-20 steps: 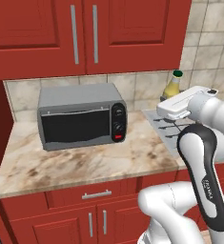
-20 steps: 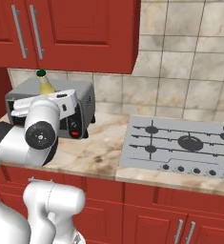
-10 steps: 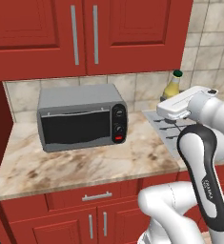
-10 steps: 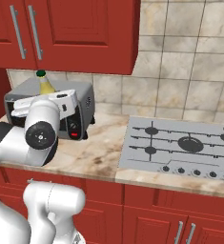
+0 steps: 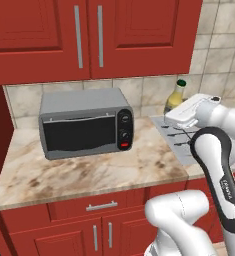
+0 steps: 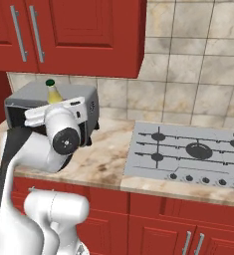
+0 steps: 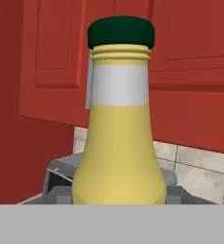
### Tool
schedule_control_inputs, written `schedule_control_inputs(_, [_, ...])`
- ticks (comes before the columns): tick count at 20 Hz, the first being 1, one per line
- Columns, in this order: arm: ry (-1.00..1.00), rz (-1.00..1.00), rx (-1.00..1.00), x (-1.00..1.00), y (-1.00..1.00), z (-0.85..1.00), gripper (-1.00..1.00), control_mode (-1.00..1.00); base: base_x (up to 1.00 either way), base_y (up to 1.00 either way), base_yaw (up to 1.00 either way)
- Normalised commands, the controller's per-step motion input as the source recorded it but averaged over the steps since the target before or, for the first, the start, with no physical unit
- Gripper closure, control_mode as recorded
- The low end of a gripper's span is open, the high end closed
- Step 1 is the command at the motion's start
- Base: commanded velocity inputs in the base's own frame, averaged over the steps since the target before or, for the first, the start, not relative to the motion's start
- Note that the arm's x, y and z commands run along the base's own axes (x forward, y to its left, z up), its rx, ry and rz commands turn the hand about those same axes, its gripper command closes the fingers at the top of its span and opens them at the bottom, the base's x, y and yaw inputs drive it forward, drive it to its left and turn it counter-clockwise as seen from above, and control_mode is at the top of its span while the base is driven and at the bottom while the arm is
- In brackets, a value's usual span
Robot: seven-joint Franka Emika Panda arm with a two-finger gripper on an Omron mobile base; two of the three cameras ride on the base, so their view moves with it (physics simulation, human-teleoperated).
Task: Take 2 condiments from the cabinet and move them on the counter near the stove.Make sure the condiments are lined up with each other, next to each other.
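A small yellow bottle with a dark green cap rises upright right in front of the hand camera. From the left base view, the same bottle sticks up behind the white hand, above the counter's right part and the near edge of the stove. My gripper is shut on the bottle's lower body; the fingers show on both sides of it. In the right base view the bottle shows above the wrist, left of the stove. The red wall cabinet hangs overhead with its doors shut.
A grey toaster oven stands on the counter, left of the bottle and against the tiled wall. Red base cabinets run below the counter edge. My own arm fills the lower right of the left base view.
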Motion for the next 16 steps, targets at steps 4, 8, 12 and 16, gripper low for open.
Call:
schedule_control_inputs(4, [0.11,0.39,0.00,0.46,-0.38,-0.51,1.00,-1.00,0.00,0.00,0.00])
schedule_control_inputs(8, [0.07,0.41,0.00,0.46,-0.44,-0.63,1.00,-1.00,0.00,0.00,0.00])
schedule_control_inputs(12, [0.00,0.27,0.00,0.49,-0.35,-0.72,1.00,-1.00,0.00,0.00,0.00])
schedule_control_inputs(16, [0.00,0.15,-0.01,0.60,-0.28,-0.66,1.00,-1.00,0.00,0.00,0.00])
